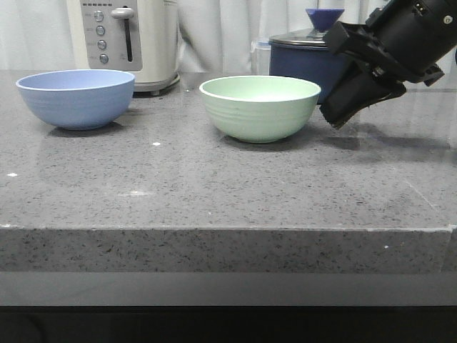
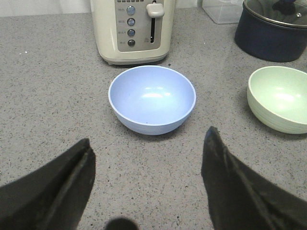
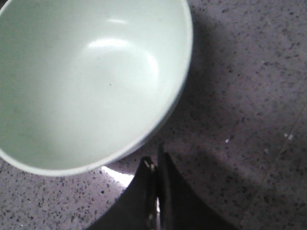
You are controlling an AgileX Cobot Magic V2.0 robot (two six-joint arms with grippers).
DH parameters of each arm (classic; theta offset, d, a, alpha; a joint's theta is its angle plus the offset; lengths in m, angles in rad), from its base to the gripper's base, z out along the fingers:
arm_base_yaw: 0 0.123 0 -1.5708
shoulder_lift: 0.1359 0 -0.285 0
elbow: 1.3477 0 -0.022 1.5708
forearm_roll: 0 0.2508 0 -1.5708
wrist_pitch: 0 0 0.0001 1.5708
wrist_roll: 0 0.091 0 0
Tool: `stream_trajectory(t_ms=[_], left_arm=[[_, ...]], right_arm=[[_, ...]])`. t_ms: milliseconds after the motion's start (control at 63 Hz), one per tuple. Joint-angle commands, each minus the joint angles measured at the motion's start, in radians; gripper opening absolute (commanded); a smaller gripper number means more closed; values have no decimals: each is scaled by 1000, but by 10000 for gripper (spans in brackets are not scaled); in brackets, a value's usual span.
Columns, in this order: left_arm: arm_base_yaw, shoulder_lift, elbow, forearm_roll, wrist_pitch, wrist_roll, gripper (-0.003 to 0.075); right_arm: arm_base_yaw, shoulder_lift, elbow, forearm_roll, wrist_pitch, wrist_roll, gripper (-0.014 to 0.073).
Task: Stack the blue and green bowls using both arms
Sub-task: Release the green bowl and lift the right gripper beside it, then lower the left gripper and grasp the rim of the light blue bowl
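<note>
The right black angular pincer (image 1: 334, 114) hangs tilted just beside the round pale mint-green ridged bowl (image 1: 260, 107), on that bowl's right, its tip low over the speckled grey stone counter (image 1: 228, 193); in the right wrist view its fingers (image 3: 153, 191) lie pressed together, closed on nothing, close to the bowl's rim. The left black pincer (image 2: 148, 184) is spread wide open and holds nothing; the round matte periwinkle-blue bowl (image 2: 152, 99) sits ahead of its gap, apart from both fingers. Beyond that bowl stands a cream toaster (image 2: 133, 28). The two bowls rest upright, well apart. A dark navy lidded saucepan (image 1: 303, 61) stands behind the green bowl.
</note>
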Motion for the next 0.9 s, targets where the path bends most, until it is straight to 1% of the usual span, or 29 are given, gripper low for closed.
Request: stream_trajectory(t_ms=[0,79,190,429,540,698,889], left_arm=[[-7,2,-24,-3,-75,-1,472],[-7,23,-28,-3,-83,-1,472],[-7,85,-71,-3,-57,-1,472],[3,308,-194,-2,4,-1,472],[46,415,-272,-2,33,-7,472],[112,553,-370,-57,71,-7,472],[152,706,-481,-85,150,-5,472]], right_arm=[[0,-36,-23,40,-22,-17,-63],[0,-36,-23,40,-22,-17,-63],[0,-36,-23,40,-22,-17,-63],[0,-36,-23,40,-22,-17,-63],[0,-36,-23,40,-22,-17,-63],[0,-36,-23,40,-22,-17,-63],[0,-36,-23,40,-22,-17,-63]])
